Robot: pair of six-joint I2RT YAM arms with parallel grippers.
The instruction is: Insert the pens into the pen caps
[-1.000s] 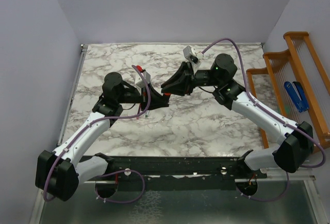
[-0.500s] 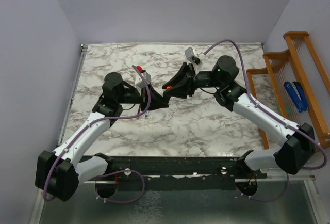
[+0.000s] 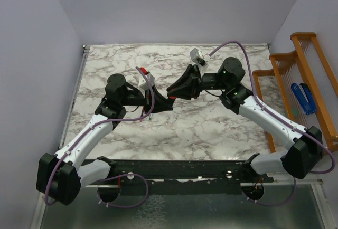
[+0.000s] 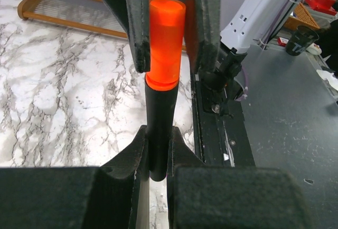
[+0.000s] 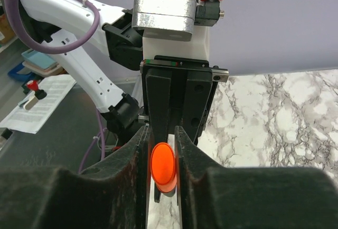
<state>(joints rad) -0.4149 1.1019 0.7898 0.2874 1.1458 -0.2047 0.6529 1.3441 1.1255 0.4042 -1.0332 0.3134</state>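
Observation:
My left gripper [image 3: 164, 103] [image 4: 157, 140] is shut on the black marker [image 4: 158, 129] and holds it above the marble table [image 3: 211, 129]. The bright orange cap [image 4: 165, 41] [image 5: 163, 165] sits over the marker's far end. My right gripper [image 3: 171, 93] [image 5: 160, 139] faces the left one tip to tip and is shut on that cap, its fingers [image 4: 138, 23] on both sides of it. The red-pink pen and the silver-grey pen show partly on the table beneath the left gripper; the magenta-purple cap is out of view.
A wooden rack [image 3: 311, 65] stands off the table's right edge and holds a blue object [image 3: 303, 97]. Both arms meet over the table's middle, with purple cables looping above them. The black base rail [image 3: 174, 168] runs along the near edge.
My right gripper has shifted slightly sideways at the left gripper's tip. The orange cap now lies in line with the marker. The left arm has barely moved.

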